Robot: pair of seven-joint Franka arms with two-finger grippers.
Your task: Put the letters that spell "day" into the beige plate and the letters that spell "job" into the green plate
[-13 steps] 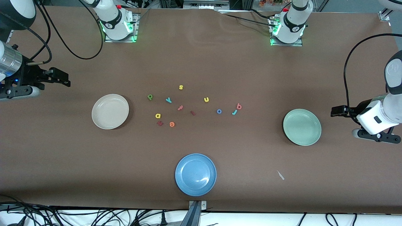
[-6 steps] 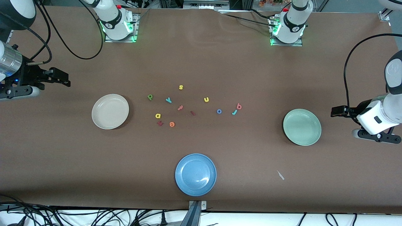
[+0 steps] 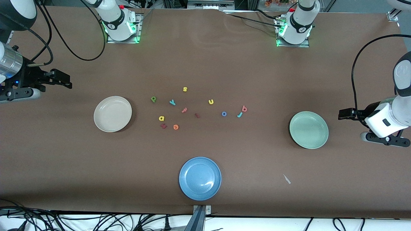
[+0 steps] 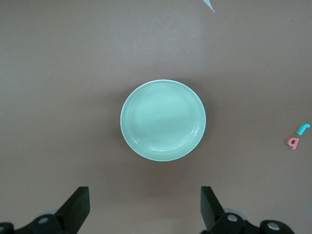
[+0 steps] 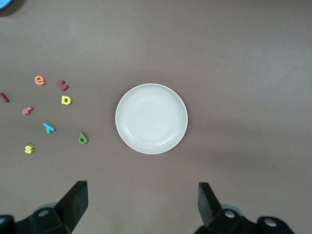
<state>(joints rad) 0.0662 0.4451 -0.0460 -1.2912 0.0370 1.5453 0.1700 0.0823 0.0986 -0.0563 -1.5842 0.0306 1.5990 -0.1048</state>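
The beige plate [image 3: 113, 114] lies bare toward the right arm's end, the green plate [image 3: 309, 130] bare toward the left arm's end. Between them lie the green d [image 3: 153, 99], teal y [image 3: 172, 102] and yellow a [image 3: 161, 118], and closer to the green plate the blue o [image 3: 224, 113], teal j [image 3: 239, 115] and pinkish b [image 3: 244, 108]. My right gripper [image 3: 65, 81] hangs open and holds nothing, out past the beige plate [image 5: 151, 118]. My left gripper [image 3: 344, 114] hangs open and holds nothing, out past the green plate [image 4: 163, 120].
A blue plate [image 3: 200, 178] sits nearest the front camera. Among the letters lie a yellow s [image 3: 185, 89], yellow u [image 3: 211, 101], orange e [image 3: 175, 127], a pinkish letter [image 3: 184, 110] and two dark red pieces [image 3: 163, 126]. A small pale scrap [image 3: 286, 179] lies near the front edge.
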